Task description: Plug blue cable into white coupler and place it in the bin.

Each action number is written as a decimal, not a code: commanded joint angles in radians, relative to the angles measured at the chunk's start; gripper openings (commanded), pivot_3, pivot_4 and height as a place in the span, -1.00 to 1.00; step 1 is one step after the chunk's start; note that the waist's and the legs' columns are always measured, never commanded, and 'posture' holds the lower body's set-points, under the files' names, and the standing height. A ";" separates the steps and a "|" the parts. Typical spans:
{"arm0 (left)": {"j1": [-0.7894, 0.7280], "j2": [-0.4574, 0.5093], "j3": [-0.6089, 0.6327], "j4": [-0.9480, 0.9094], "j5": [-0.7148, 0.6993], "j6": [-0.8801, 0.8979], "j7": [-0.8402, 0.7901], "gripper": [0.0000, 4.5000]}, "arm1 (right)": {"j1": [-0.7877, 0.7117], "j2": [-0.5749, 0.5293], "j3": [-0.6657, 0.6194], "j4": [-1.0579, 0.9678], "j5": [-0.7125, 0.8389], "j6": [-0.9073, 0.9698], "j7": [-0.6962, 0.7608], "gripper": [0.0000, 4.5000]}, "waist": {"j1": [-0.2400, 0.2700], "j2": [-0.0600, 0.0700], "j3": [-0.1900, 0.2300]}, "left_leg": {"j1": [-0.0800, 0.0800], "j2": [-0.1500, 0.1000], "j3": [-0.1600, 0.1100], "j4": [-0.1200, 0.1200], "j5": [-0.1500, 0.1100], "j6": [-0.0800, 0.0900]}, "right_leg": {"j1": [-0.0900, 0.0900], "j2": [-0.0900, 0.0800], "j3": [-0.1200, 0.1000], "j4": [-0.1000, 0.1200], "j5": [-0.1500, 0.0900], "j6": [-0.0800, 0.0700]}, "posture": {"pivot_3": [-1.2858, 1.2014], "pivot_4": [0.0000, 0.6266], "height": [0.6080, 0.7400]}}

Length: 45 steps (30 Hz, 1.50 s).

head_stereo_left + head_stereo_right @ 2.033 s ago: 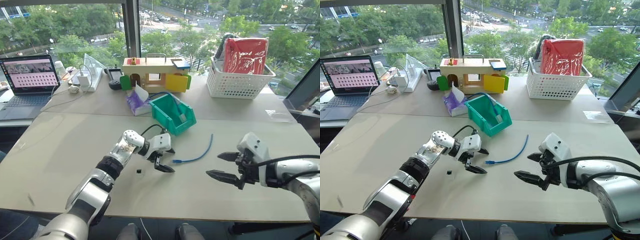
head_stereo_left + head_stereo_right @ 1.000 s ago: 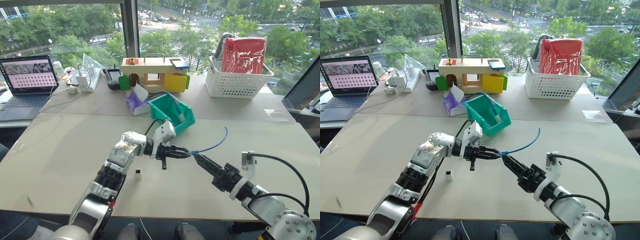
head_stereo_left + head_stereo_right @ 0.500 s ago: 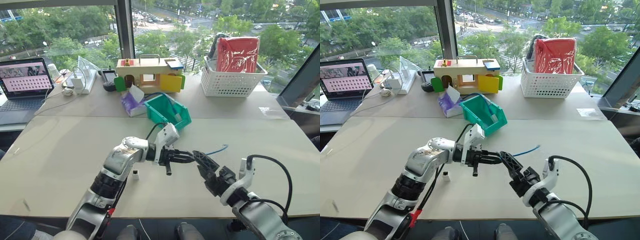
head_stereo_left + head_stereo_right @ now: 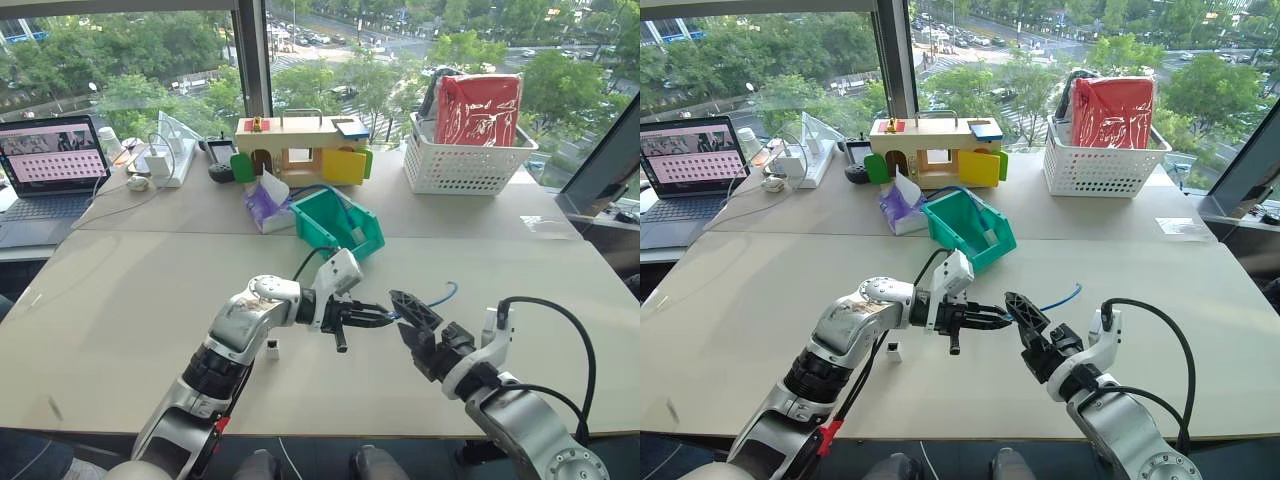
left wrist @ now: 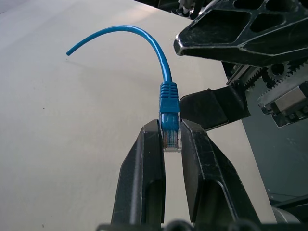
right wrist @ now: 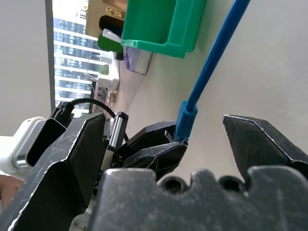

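Left gripper [image 5: 171,144]: fingers clamped on clear plug of blue cable [image 5: 166,77]; plug end held off table, cord arcing away free toward robot's right.
Right gripper [image 4: 1025,322]: fingers wide apart, empty, tips just beside L fingertips w/ the plug boot sitting between them in R wrist view.
Change vs approx 2 s ago: cable then lay flat on table [image 4: 120,300] btwn both grippers, unheld; L gripper was over it, R gripper well apart at robot's right. By 1 s ago plug was lifted in L grip, R arm had swung in. Since then R wrist rolled, jaws now bracket the boot.
White coupler [image 4: 272,348]: stood on table under L forearm, near robot's side, untouched throughout; apart from both grippers.
Bin [image 4: 335,222]: teal, beyond grippers, next to purple tissue pack [image 4: 262,203]; contents not legible.
Assessment: looked like handover/regrip of plug, L to R. Judged early stage: pickup done; mating w/ coupler and binning not yet done.
Risk: thin plug could twist during transfer.
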<state>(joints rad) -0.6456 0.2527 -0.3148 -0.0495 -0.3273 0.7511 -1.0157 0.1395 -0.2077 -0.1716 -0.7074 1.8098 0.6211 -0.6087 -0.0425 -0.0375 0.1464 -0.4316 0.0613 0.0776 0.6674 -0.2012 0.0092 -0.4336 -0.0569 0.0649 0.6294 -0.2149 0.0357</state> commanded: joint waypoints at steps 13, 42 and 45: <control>-0.012 0.009 -0.017 -0.032 -0.047 0.008 0.003 -0.96 | 0.000 -0.099 0.071 -0.069 -0.043 -0.107 0.073 -0.80 | 0.003 0.000 0.000 | 0.000 0.000 0.000 0.000 0.000 0.000 | 0.000 0.000 0.000 0.000 0.000 0.000 | 0.03 -0.52 0.95; 0.101 0.420 0.421 -0.136 -0.233 -0.043 -0.100 0.96 | -0.177 -0.177 0.104 0.126 -0.092 -0.087 0.233 -1.00 | -0.002 -0.001 0.001 | 0.001 0.001 0.003 -0.004 0.000 0.000 | -0.002 0.000 0.003 0.000 -0.001 0.000 | 0.03 -0.52 0.95; 0.215 0.440 0.447 -0.190 -0.234 -0.077 -0.080 0.96 | -0.200 -0.177 0.116 0.158 -0.092 -0.061 0.254 -1.00 | 0.009 -0.001 0.001 | 0.001 0.000 0.006 -0.004 0.000 0.000 | -0.002 -0.001 0.003 0.000 -0.001 0.000 | 0.03 -0.52 0.95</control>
<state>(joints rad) -0.4608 0.6847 0.1077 -0.1725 -0.5434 0.7027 -1.1004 -0.0423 -0.3791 -0.0505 -0.5448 1.7022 0.5387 -0.3822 -0.0339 -0.0388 0.1472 -0.4307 0.0613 0.0841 0.6631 -0.2010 0.0091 -0.4352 -0.0582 0.0669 0.6291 -0.2158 0.0357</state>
